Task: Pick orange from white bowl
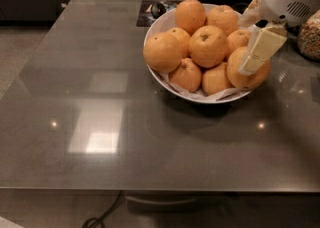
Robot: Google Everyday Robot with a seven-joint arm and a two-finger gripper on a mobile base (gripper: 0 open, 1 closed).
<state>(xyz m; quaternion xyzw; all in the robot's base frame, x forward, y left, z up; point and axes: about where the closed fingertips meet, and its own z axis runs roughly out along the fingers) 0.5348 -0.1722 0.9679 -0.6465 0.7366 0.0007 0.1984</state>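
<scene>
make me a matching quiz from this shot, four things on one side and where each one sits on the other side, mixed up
Things:
1 orange with the dark stem scar
2 white bowl
3 gripper
4 jar

Places:
a at the picture's right edge
b centre of the bowl
c on the grey table, far right part
d in front of the bowl's rightmost orange

Pairs: 1-b, 2-c, 3-d, 4-a
</scene>
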